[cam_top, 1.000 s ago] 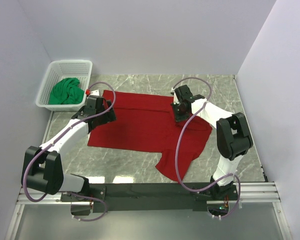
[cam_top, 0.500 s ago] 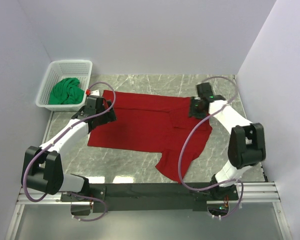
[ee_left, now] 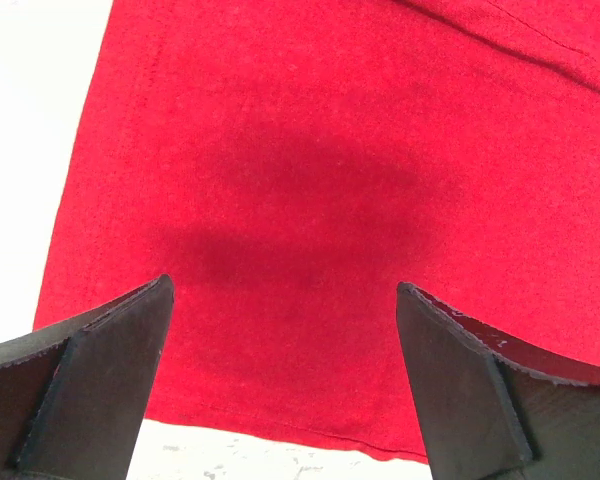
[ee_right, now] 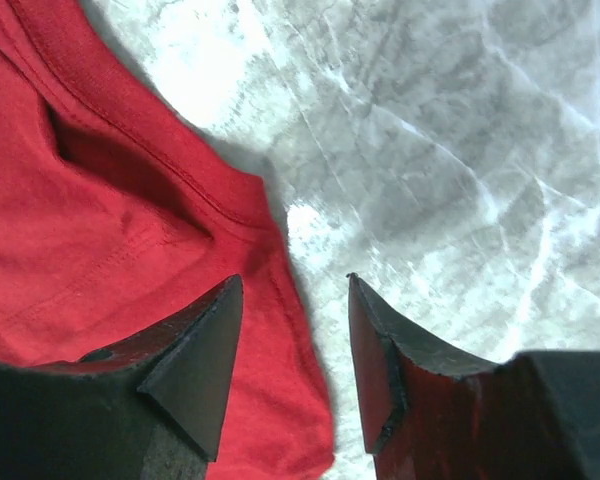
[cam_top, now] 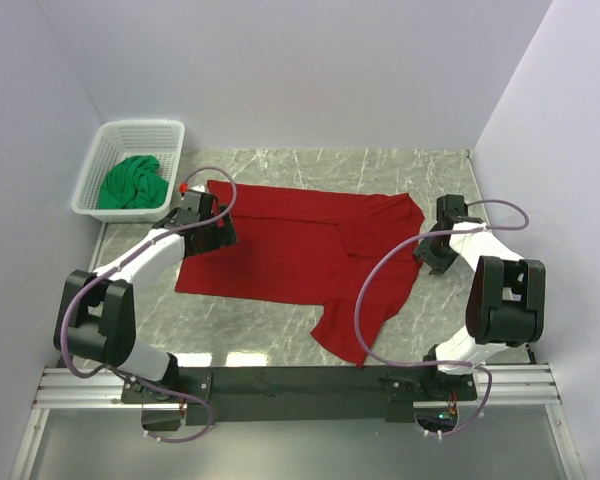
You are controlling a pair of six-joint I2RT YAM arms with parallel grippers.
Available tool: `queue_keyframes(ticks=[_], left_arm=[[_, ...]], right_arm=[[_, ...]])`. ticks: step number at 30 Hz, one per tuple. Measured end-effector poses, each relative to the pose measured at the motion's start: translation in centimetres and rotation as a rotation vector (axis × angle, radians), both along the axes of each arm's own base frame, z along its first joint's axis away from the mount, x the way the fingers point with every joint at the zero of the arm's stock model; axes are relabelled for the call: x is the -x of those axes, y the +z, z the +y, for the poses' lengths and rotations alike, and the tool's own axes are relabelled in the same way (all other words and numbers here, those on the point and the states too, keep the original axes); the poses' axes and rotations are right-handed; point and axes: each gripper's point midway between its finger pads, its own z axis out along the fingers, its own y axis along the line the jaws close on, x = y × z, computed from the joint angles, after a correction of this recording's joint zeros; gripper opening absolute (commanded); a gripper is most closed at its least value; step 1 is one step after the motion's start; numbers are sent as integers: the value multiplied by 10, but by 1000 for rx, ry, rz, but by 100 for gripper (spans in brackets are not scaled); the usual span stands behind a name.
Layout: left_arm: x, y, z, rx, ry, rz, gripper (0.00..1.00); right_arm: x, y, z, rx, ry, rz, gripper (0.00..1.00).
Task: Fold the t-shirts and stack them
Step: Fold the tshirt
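Moved: the right gripper has swung from the middle of the red tee out to its right edge, and its jaws have parted. The far sleeve now lies folded in over the body. The left gripper has barely shifted.
Red tee: flat on the table, lying sideways, hem to the left. One sleeve is at the far right and the other trails toward the near edge. A small ridge of cloth sits right of centre.
Green tee: bunched in the basket, far left corner, well apart from the red one.
Right gripper: released, holding nothing, low over the sleeve edge where cloth meets table.
Left gripper: spread wide over the hem, nothing between the fingers.
Stage (my reading): still folding. Far side folded in and no stack started.
Risk, pinch: a shallow grab at either edge may catch only the top layer, so the fold peels open.
Risk, drag: one arm pulling alone could slide the whole tee over the smooth table and undo the flattening.
Risk, near sleeve: it lies skewed and may fold crooked, or snag the right arm's cable running over it.
Materials: the tees are soft matte knit with stitched hems, limp and quick to crease.
Table: grey veined marble look, slick.
Basket: white rigid plastic lattice.
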Motion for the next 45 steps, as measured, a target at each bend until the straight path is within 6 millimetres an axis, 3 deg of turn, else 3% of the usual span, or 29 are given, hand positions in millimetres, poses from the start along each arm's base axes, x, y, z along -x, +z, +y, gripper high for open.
queue_keyframes(ticks=[5,10,17,21,25,28,30,34,39,45], left_arm=[[-5,-4,-2,6,-2,15,98],[-6,-5,0,17,4,21,98],[-8,-8,7,21,23,29,98],[-9,-11,11,33,32,41,98],[-11,-11,15,50,52,42,98],[-12,-12,17,61,61,43,98],[-13,-11,17,69,63,40,98],[-13,-11,16,75,59,42,98],[-10,-12,12,96,53,49,98],[11,-14,10,122,57,71,97]], right_arm=[[-3,-9,2,-50,-23,-4,39],[-9,-20,8,-86,-17,6,32],[-23,-20,0,-87,-25,0,0],[-38,-20,-15,-80,-55,-5,0],[-57,-15,-47,-44,-120,-9,0],[-72,-9,-75,-8,-165,-21,10],[-80,-3,-87,10,-182,-39,26],[-80,6,-89,13,-173,-65,43],[-49,24,-71,5,-161,-95,49],[23,15,-45,-24,-172,-44,50]])
